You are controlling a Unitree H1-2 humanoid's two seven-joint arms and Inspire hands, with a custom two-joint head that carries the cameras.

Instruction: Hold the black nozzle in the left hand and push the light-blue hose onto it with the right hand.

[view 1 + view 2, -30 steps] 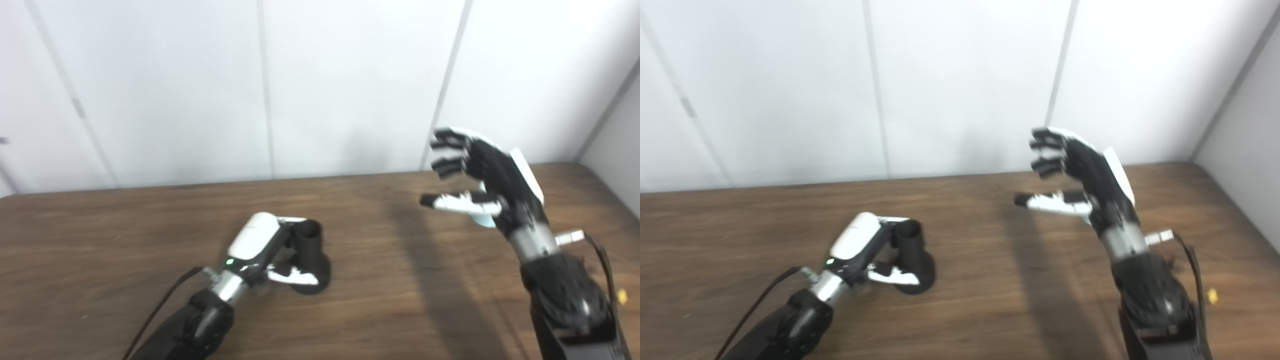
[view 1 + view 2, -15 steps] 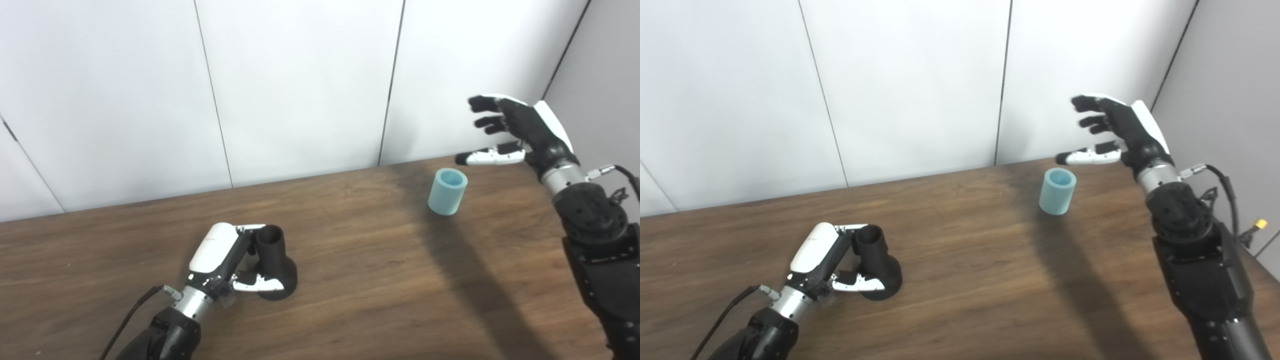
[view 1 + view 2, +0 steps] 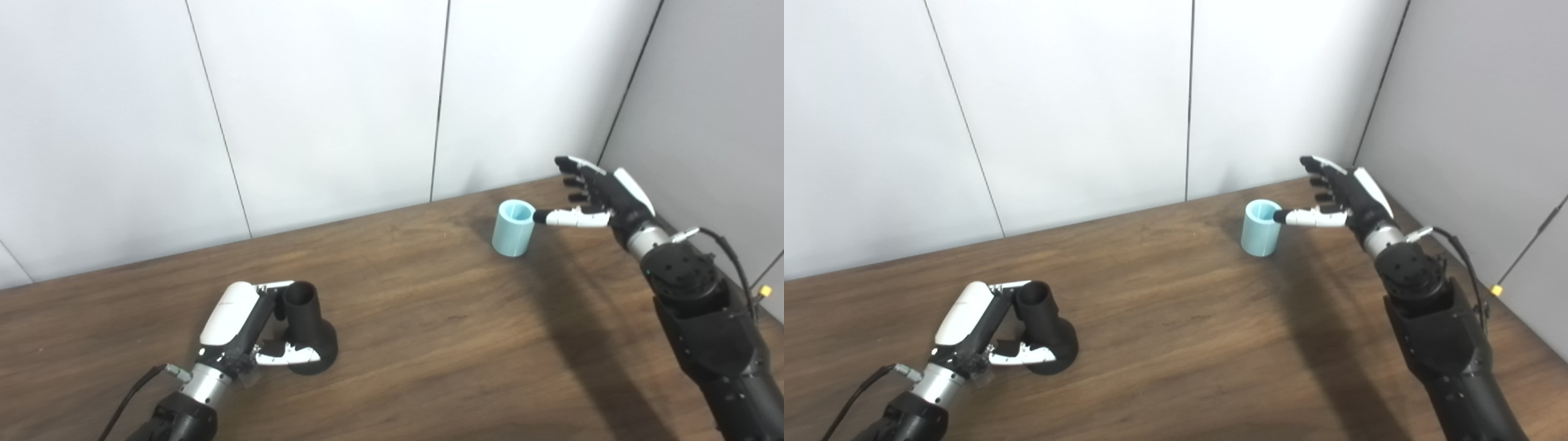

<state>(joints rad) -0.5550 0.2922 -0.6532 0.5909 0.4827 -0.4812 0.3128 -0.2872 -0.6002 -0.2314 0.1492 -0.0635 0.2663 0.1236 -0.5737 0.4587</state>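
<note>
The black nozzle point(image 3: 308, 331) stands upright on the wooden tabletop point(image 3: 429, 331), wide base down. The left hand point(image 3: 245, 331) wraps it, fingers point(image 3: 269, 288) behind its neck and thumb across the base. Well to the right of the nozzle, toward the wall, stands the light-blue hose point(image 3: 513, 228). The right hand point(image 3: 600, 199), spread wide, has its thumb tip at the hose's rim.

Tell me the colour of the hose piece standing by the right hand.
Light blue; the hose shows best in the left eye view, upright on the table.
</note>
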